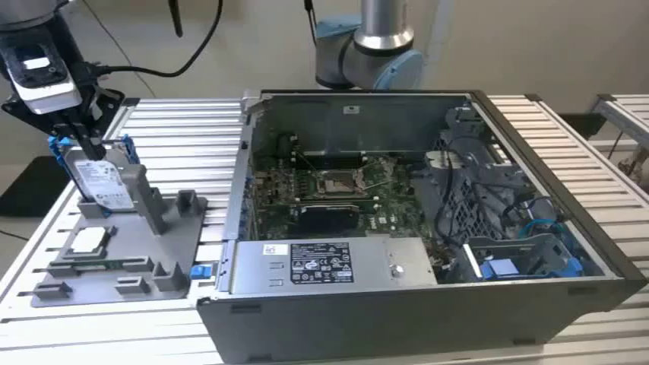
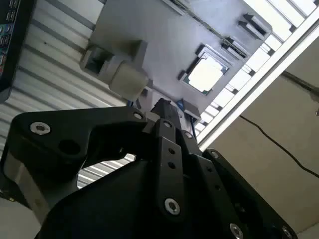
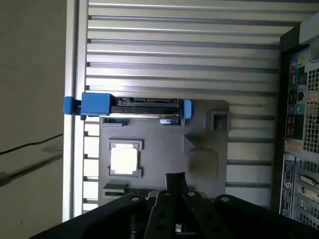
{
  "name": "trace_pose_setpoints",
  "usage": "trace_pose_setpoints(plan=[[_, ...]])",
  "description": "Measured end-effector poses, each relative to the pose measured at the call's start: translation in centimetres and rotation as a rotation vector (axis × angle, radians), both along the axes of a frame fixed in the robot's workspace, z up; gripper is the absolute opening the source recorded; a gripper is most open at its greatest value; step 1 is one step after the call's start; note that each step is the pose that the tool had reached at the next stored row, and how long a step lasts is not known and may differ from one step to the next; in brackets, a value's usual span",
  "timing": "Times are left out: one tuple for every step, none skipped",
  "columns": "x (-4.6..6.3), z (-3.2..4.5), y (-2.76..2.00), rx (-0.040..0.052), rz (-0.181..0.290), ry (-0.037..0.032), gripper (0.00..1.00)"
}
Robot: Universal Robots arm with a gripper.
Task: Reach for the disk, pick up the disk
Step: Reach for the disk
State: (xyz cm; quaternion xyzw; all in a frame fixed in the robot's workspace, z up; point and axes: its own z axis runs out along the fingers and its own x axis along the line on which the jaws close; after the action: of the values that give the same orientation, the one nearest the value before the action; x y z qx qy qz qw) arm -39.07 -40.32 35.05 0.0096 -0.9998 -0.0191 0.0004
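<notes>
**Reach nearly done, grasp unconfirmed**

The disk (image 1: 102, 179) stands on edge in a slot of the grey fixture (image 1: 172, 236) on the slatted tabletop (image 1: 182, 125). In the exterior view it is at nine o'clock of the open computer case (image 1: 406, 312). The hand (image 1: 87, 141) hangs at the disk's twelve o'clock, just in front of its top edge. Contact is unclear, but the hand is closed. I judge the reach almost complete and the pick-up not yet made. A lift would call for a grip between the blue bracket ends and a pull straight out of the slot.
</notes>
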Motion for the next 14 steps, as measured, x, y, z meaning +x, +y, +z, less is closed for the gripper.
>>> trace_pose_setpoints(plan=[[0.0, 0.0, 0.0, 0.0, 0.0, -0.0001, 0.0], [0.0, 0.0, 0.0, 0.0, 0.0, 0.0001, 0.0], [0.0, 0.0, 0.0, 0.0, 0.0, 0.0, 0.0], [0.0, 0.0, 0.0, 0.0, 0.0, 0.0, 0.0], [0.0, 0.0, 0.0, 0.0, 0.0, 0.0, 0.0], [0.0, 0.0, 0.0, 0.0, 0.0, 0.0, 0.0], [0.0, 0.0, 0.0, 0.0, 0.0, 0.0, 0.0], [0.0, 0.0, 0.0, 0.0, 0.0, 0.0, 0.0], [0.0, 0.0, 0.0, 0.0, 0.0, 0.0, 0.0], [0.0, 0.0, 0.0, 0.0, 0.0, 0.0, 0.0], [0.0, 0.0, 0.0, 0.0, 0.0, 0.0, 0.0], [0.0, 0.0, 0.0, 0.0, 0.0, 0.0, 0.0], [0.0, 0.0, 0.01, 0.0, 0.0, 0.0, 0.0], [0.0, 0.01, 0.09, -0.0001, 0.0, 0.0001, 0.0]])
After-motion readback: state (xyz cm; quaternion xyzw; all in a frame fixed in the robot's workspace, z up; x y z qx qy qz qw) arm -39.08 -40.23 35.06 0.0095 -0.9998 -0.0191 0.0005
